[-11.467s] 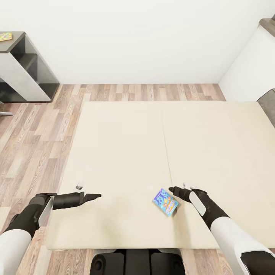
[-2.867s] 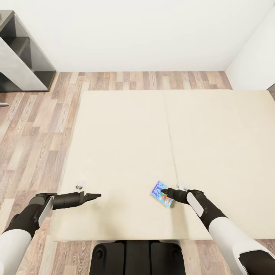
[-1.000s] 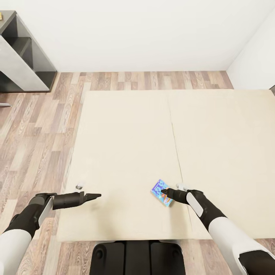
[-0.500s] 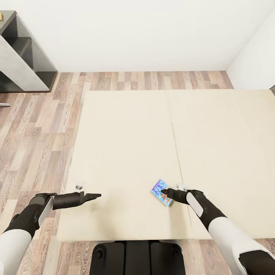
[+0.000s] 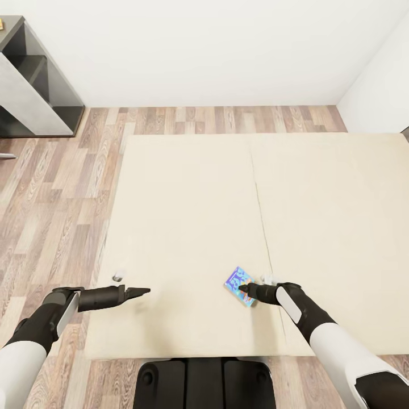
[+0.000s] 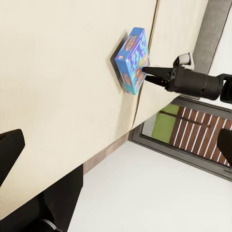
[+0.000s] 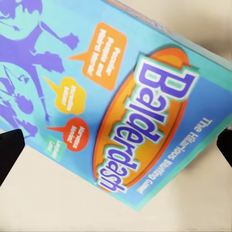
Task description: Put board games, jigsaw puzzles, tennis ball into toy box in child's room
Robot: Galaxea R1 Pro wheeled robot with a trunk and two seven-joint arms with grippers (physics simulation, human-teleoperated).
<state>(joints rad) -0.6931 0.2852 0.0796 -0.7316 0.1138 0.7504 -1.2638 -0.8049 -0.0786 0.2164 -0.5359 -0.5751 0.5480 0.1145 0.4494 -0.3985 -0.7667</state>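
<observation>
One blue board game point(image 5: 235, 279) with "Balderdash" printed on its lid point(image 7: 116, 106) lies flat on the cream bed point(image 5: 187, 216), near the front edge beside the middle seam. My right gripper point(image 5: 243, 288) hovers right over the box, pointing at it. In the right wrist view its fingertips point(image 7: 9, 150) stand far apart, open, on either side of the lid. The left wrist view shows the box point(image 6: 131, 58) with the right gripper point(image 6: 147, 72) at its edge. My left gripper point(image 5: 143, 291) is open and empty over the bed's front left part.
A dark grey shelf unit point(image 5: 34, 85) stands against the white wall at the back left. Brown plank floor point(image 5: 51, 187) runs along the bed's left side and behind it. My base point(image 5: 204, 389) sits against the bed's front edge.
Over the sequence the view shifted and my right gripper came from beside the blue box to over it. In the last second it crept slightly further over the lid. The left arm stayed still.
</observation>
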